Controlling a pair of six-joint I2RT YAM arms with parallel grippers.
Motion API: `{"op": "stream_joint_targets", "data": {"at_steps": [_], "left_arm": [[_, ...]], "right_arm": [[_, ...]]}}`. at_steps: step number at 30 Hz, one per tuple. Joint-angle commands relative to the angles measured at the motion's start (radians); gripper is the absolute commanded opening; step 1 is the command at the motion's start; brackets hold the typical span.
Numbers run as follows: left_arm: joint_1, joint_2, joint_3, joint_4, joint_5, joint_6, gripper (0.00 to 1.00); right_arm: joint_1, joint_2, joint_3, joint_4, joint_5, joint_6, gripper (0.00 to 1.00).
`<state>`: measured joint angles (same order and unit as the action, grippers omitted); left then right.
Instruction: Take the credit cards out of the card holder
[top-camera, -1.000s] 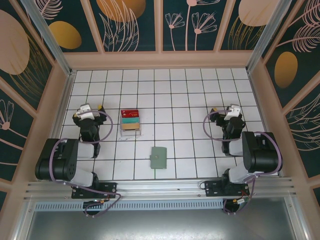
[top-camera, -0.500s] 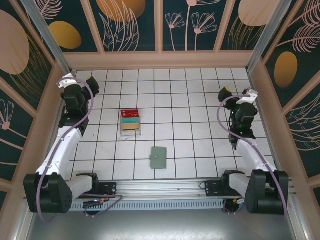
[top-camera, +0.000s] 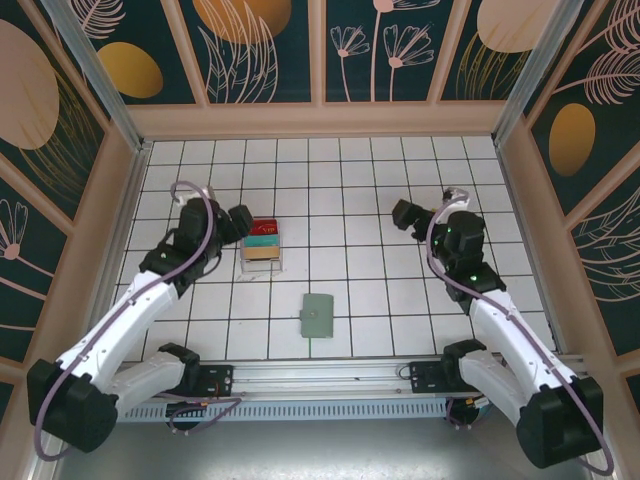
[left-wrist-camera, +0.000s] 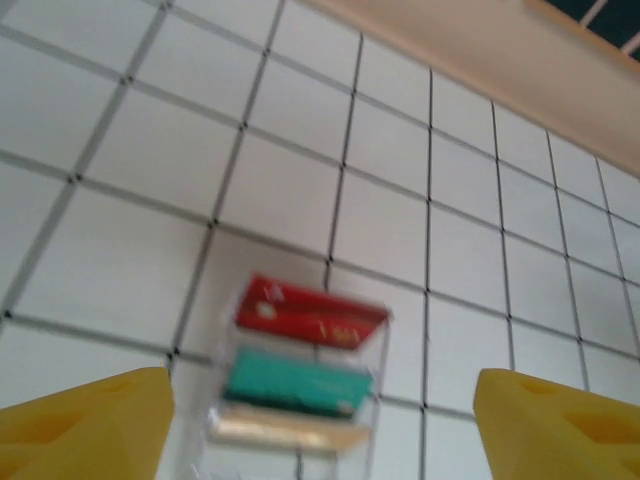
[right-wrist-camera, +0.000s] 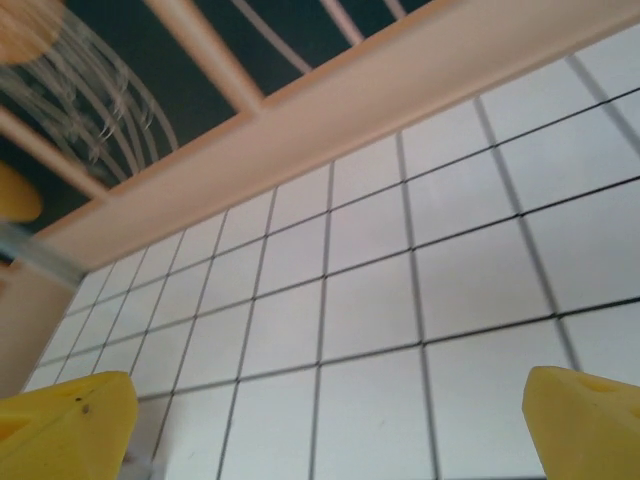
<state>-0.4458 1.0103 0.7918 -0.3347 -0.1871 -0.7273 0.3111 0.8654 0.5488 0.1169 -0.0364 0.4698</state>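
Card holder folded flat on tiles, apart from clear card tray; left fingers, right fingers spread wide, empty.

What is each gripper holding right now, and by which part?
Nothing is held. The left gripper is open, facing the clear tray. The right gripper is open over bare tiles. The card holder lies apart from both.

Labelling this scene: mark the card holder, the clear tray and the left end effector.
card holder (top-camera: 318, 315): top view, centre of cover.
clear tray (top-camera: 262, 267): top view, near rim.
left end effector (top-camera: 238, 222): top view, between fingertips.
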Motion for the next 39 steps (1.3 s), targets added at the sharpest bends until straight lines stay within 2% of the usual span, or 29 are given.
{"op": "stream_joint_targets", "data": {"at_steps": [1,2,9,14,16,18,22,29,39], "left_arm": [[-0.099,-0.039,-0.070,-0.095,-0.002,-0.162,0.72],[-0.138,-0.039,-0.085,-0.095,0.002,-0.189,0.68],[-0.481,0.084,-0.100,-0.097,-0.098,-0.382,0.67],[-0.662,0.243,-0.051,-0.094,-0.132,-0.462,0.61],[-0.713,0.313,-0.021,-0.091,-0.135,-0.475,0.54],[-0.752,0.381,0.010,-0.101,-0.142,-0.487,0.52],[-0.795,0.482,0.073,-0.118,-0.147,-0.482,0.46],[-0.803,0.611,0.166,-0.191,-0.149,-0.430,0.42],[-0.803,0.672,0.230,-0.304,-0.147,-0.409,0.41]], "right_arm": [[0.099,-0.048,-0.021,-0.100,0.012,0.045,0.99],[0.139,-0.057,-0.026,-0.118,0.034,0.059,0.99],[0.329,-0.094,-0.096,-0.166,0.082,0.140,0.99],[0.349,-0.114,-0.110,-0.214,0.074,0.141,0.99],[0.349,-0.131,-0.112,-0.228,0.071,0.135,0.99],[0.349,-0.151,-0.113,-0.244,0.074,0.128,0.99],[0.350,-0.182,-0.121,-0.266,0.077,0.121,0.99],[0.350,-0.207,-0.131,-0.280,0.094,0.127,0.99],[0.350,-0.212,-0.139,-0.279,0.106,0.127,0.99]]}}
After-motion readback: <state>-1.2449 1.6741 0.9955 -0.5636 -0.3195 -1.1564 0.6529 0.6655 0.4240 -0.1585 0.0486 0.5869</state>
